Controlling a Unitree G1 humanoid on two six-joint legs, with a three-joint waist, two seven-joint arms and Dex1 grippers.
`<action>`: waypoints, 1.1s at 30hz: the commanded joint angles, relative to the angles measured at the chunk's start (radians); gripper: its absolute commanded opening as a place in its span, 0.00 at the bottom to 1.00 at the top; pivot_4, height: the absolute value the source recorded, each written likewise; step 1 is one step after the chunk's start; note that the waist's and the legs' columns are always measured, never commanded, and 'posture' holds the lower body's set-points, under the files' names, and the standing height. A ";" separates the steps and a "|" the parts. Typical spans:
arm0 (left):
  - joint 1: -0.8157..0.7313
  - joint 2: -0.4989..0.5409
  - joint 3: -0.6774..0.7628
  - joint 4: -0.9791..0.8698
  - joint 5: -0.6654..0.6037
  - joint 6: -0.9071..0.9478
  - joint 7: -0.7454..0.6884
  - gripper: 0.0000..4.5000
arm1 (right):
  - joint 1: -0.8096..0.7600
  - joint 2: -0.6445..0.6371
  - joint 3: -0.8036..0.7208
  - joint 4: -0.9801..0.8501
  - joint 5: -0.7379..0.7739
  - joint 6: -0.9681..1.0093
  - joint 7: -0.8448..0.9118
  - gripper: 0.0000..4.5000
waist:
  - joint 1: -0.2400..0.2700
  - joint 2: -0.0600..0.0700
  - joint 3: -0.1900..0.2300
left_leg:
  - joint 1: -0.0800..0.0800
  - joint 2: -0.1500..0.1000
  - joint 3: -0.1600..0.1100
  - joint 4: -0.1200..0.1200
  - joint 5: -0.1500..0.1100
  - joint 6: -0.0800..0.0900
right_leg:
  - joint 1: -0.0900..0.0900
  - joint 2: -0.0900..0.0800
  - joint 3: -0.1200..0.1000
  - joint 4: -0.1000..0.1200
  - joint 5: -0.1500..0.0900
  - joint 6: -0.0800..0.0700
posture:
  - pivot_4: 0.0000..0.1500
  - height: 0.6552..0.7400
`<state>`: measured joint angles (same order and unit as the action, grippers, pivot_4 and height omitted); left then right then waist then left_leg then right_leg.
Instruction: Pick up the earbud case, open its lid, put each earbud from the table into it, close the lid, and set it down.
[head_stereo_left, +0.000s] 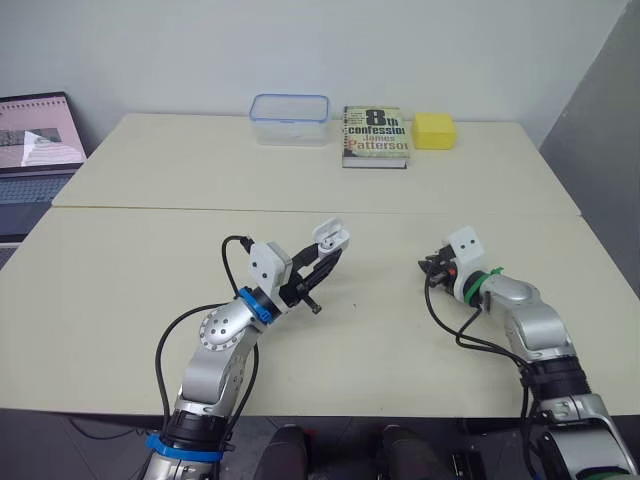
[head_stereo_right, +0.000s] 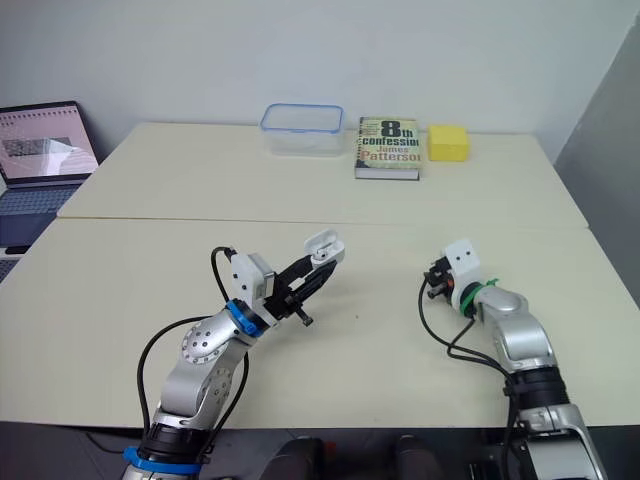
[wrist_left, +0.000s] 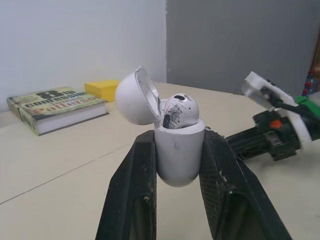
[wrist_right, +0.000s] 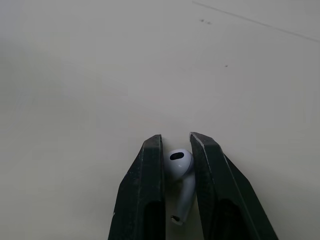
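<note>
My left gripper (head_stereo_left: 325, 255) is shut on the white earbud case (wrist_left: 177, 152), held up above the table near its middle. The case lid (wrist_left: 136, 96) stands open, and one white earbud (wrist_left: 177, 112) sits in the case. The case also shows at the fingertips in the head views (head_stereo_left: 331, 236). To the right, my right gripper (wrist_right: 176, 150) is shut on a second white earbud (wrist_right: 179, 167), its stem pointing back between the fingers, close over the tabletop. The right gripper (head_stereo_left: 432, 266) points left toward the case.
A clear plastic box with a blue rim (head_stereo_left: 290, 118), a book (head_stereo_left: 375, 135) and a yellow block (head_stereo_left: 434, 130) stand along the table's far edge. A laptop (head_stereo_left: 35, 150) sits off the table to the far left. The cream table (head_stereo_left: 150, 260) has a seam across it.
</note>
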<state>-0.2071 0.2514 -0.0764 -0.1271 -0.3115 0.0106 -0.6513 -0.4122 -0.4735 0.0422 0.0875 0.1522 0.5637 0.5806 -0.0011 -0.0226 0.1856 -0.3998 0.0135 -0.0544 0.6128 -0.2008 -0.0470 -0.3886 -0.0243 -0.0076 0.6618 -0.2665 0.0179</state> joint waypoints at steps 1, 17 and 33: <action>0.000 -0.001 -0.004 -0.057 -0.005 -0.004 0.004 0.17 | 0.027 -0.110 0.036 -0.157 0.043 0.010 0.171 0.09 | -0.001 0.000 0.000 | 0.000 0.000 0.000 0.000 0.000 0.000 | 0.000 0.000 0.000 0.000 0.000 0.000 | 1.00 1.00; 0.132 -0.010 -0.034 -0.193 0.000 0.043 0.061 0.17 | 0.193 -0.630 0.096 -0.171 0.012 -0.510 0.858 0.09 | -0.001 0.000 0.001 | 0.001 0.001 0.001 0.000 0.000 0.000 | 0.001 0.000 0.000 -0.002 0.000 0.000 | 1.00 1.00; 0.119 0.031 -0.007 -0.184 -0.008 0.042 0.063 0.17 | 0.177 -0.595 0.179 -0.065 -0.095 -0.634 0.884 0.09 | -0.001 0.000 0.000 | 0.002 0.001 0.001 0.001 0.000 0.000 | 0.003 0.000 0.000 -0.002 0.000 0.000 | 1.00 1.00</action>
<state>-0.0726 0.2813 -0.0915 -0.2719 -0.3090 0.0611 -0.5829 -0.2315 -1.0819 0.2082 0.0168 0.0610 -0.0880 1.4629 -0.0019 -0.0229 0.1859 -0.3973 0.0140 -0.0539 0.6133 -0.2008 -0.0472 -0.3858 -0.0242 -0.0076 0.6600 -0.2666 0.0181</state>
